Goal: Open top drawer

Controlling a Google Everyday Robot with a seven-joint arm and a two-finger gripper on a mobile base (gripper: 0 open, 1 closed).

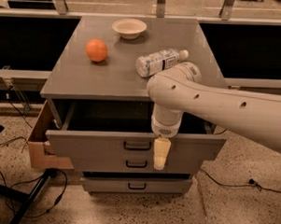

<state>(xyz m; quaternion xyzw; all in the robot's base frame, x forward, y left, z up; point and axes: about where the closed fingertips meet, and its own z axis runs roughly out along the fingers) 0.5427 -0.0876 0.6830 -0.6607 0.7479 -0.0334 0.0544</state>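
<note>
The top drawer (92,144) of the grey cabinet is pulled out toward me, its dark interior showing behind the wide front. Its small black loop handle (137,145) sits at the middle of the front. My gripper (160,157) hangs from the white arm just right of that handle, in front of the drawer front, its pale fingers (161,152) pointing down over the middle drawer. It holds nothing that I can see. Two narrower drawer fronts with black handles (136,164) lie below.
On the cabinet top (76,78) sit an orange (96,50), a white bowl (129,28) and a lying plastic bottle (159,62). A cardboard box (38,142) stands at the cabinet's left. Cables and a stand leg (31,198) cross the speckled floor.
</note>
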